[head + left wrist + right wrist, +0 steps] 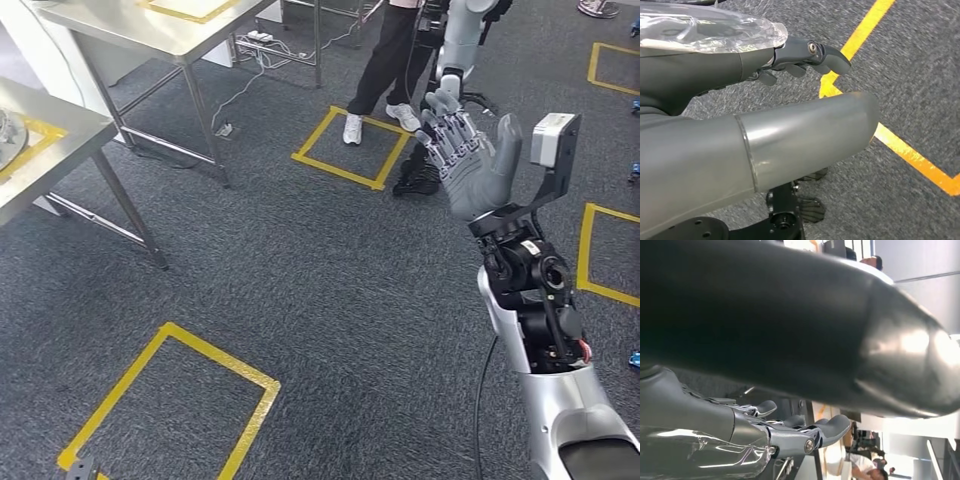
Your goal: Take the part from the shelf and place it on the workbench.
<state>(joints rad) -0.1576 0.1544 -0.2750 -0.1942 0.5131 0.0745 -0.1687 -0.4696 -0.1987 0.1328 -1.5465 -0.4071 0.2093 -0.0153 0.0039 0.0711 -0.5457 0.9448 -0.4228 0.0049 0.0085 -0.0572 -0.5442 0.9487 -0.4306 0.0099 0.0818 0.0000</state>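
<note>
Grey carpet floor (pixel 302 300) under everything, marked with yellow tape squares: one (pixel 170 405) low and well left of the right hand, one (pixel 351 148) just left of it further out, and part of another (pixel 604 250) on its right.

Two steel desks well off to the left of the right hand: the far desk (pixel 151 30) has a yellow tape outline on top; the near desk (pixel 45 160) also carries yellow tape, plus a round metallic item (pixel 7 135) cut off by the frame edge. Can't tell what that item is.

Person (pixel 389 60) standing beyond the right hand: dark trousers, white shoes, at the far edge of the nearer tape square.

Right arm (pixel 558 400) comes up from the lower right, silver shell, exposed black wrist joint, wrist camera box (pixel 555 140) just right of the hand.

Right hand (pixel 475 165) is raised over the floor, palm facing the head camera, fingers (pixel 453 135) spread wide, thumb (pixel 509 140) upright and apart from them. Holding nothing. The right wrist view agrees: fingers extended, thumb clear of them, nothing in between.

Left hand (pixel 753 135) in the left wrist view: thick grey thumb and darker fingers (pixel 817 52) stretched out and apart, hanging over the carpet and a yellow tape corner (pixel 866 90). Nothing held.

Task part: can't locate it for sure. Neither hand has it; the round item on the near desk is the one possible match, unconfirmed.
</note>
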